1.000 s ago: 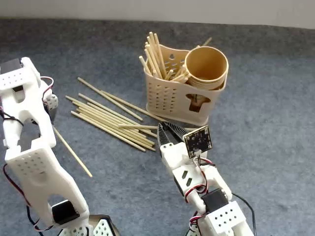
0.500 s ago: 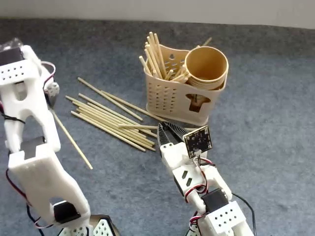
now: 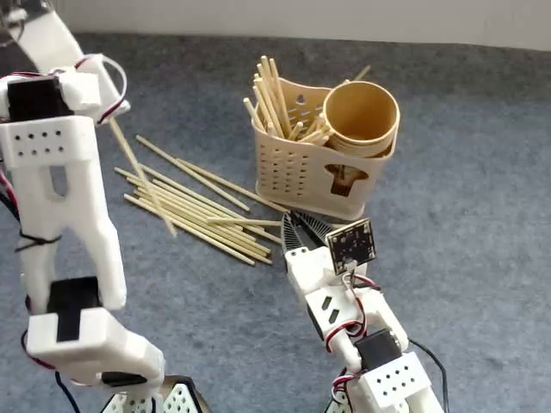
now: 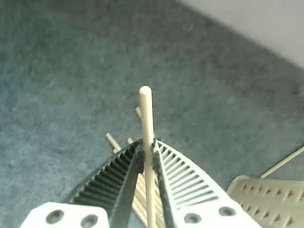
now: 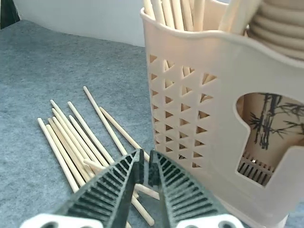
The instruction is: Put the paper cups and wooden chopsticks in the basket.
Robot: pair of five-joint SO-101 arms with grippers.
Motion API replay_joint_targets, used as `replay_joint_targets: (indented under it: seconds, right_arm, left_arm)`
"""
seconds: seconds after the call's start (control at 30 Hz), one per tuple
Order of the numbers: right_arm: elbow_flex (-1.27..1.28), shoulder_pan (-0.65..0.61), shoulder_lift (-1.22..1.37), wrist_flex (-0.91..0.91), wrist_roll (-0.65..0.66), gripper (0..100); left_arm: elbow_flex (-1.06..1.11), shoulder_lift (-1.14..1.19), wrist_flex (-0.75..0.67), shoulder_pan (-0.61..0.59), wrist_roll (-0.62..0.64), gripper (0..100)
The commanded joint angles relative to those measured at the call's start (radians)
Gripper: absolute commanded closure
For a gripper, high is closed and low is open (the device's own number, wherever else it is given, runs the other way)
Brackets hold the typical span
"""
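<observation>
Chopstick clamped in the raised left hand, basket already well stocked
Fingers press on it from both sides; seen from above, the left arm hides them, and it slants out over the loose chopsticks lying on the grey counter just left of the basket. Stacked paper cups and a sheaf of chopsticks stand inside, the cup bases only partly visible through the cut-out. Right hand sits low, close in front of the basket, fingers together on nothing, partly covered by its camera board in the high view
</observation>
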Motion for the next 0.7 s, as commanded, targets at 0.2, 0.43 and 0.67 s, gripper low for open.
replay_joint_targets:
  seconds: [0.2,0.43,0.67]
  right_arm:
    - [0.045,0.013,-0.021,-0.027,0.014,96.5]
    - [0.047,0.013,-0.021,-0.027,0.014,96.5]
    - [0.048,0.013,-0.021,-0.027,0.014,96.5]
  left_arm:
    - [-0.044,-0.18,-0.338,0.182,0.011,99]
    - [-0.047,-0.191,-0.47,0.318,0.011,99]
    - [-0.047,-0.191,-0.621,0.383,0.009,99]
